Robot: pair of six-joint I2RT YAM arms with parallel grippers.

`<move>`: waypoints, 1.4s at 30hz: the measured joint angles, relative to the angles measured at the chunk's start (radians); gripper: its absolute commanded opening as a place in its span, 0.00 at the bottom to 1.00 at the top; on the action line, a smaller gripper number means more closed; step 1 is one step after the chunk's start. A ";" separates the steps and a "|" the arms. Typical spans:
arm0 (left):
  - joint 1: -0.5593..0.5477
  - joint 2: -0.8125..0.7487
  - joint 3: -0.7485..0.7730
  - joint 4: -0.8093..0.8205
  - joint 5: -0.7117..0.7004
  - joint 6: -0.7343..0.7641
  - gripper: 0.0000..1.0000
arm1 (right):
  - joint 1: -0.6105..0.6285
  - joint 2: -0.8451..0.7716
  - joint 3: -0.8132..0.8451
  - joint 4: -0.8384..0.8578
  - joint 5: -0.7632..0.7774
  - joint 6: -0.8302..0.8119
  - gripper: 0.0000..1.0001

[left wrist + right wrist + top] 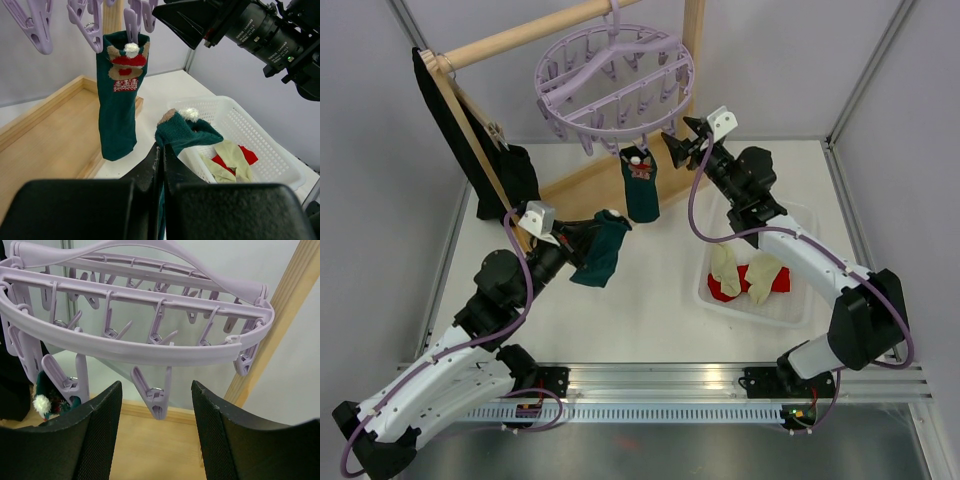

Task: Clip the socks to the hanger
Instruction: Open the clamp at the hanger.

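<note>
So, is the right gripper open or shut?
Open: the right gripper has both fingers wide apart, a hanger clip showing between them.

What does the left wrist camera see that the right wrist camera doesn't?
Only the left wrist: the white plastic basket holding cream and red socks, and the shut left claw pinching a dark teal sock. Only the right wrist: the rings of the round lavender plastic hanger. Both: dangling lavender clips and the hung teal reindeer sock.

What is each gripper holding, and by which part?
Left gripper: dark teal fabric sock, pinched near its cuff end. Right gripper: nothing, jaws open.
</note>
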 measured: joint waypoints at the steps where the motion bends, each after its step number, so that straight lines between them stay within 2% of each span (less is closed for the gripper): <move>1: 0.000 0.000 0.000 0.000 0.003 0.000 0.02 | 0.001 0.005 0.003 0.008 0.002 0.000 0.64; 9: 0.000 0.007 0.000 0.000 0.008 0.000 0.02 | 0.019 0.059 0.036 0.019 0.016 -0.010 0.64; 25: 0.000 0.012 0.000 -0.002 0.011 0.000 0.02 | 0.064 0.100 0.066 0.061 0.151 -0.070 0.64; 31: 0.000 0.012 0.000 -0.002 0.011 0.000 0.02 | 0.065 0.110 0.092 0.063 0.181 -0.072 0.54; 37: 0.000 0.012 0.000 -0.003 0.011 0.000 0.02 | 0.068 0.110 0.109 0.033 0.190 -0.067 0.37; 42: 0.000 0.013 0.000 -0.003 0.012 0.000 0.02 | 0.077 0.107 0.109 -0.017 0.197 -0.058 0.29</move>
